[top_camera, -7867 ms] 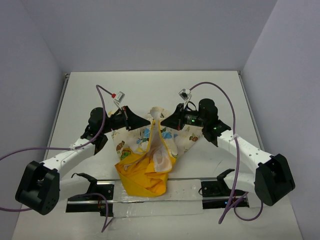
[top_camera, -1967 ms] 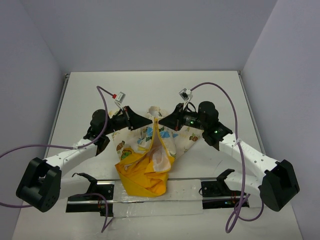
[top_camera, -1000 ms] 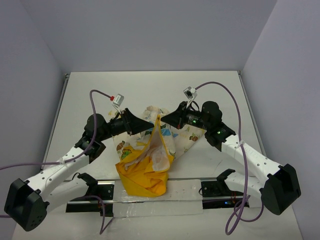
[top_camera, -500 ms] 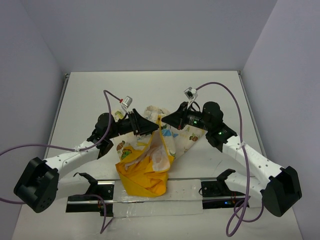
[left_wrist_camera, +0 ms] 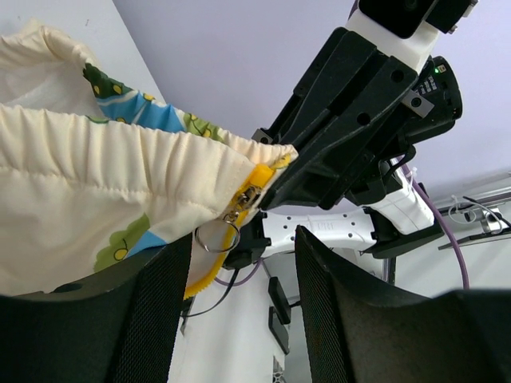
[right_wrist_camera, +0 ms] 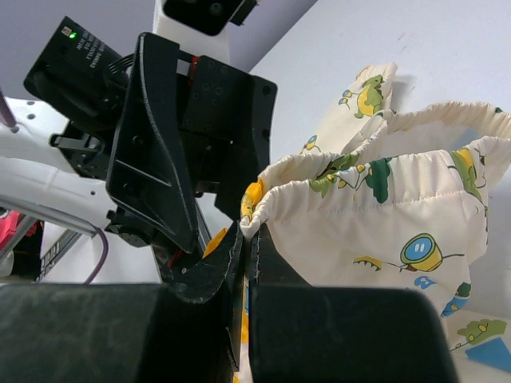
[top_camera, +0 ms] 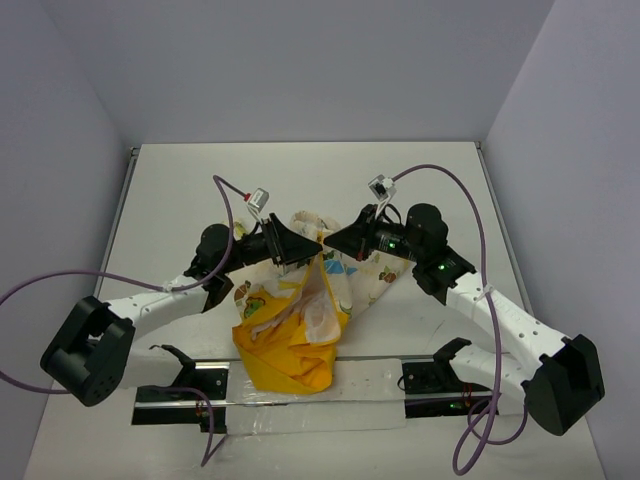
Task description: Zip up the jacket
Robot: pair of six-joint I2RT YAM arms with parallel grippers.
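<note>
Jacket (top_camera: pixel 290 355) not yet zipped, front hanging open.
Right claw (right_wrist_camera: pixel 247 249) pinches the hem; left claw (left_wrist_camera: pixel 239 263), spread, has the zip pull (left_wrist_camera: pixel 217 235) just ahead, ungrasped.
</note>
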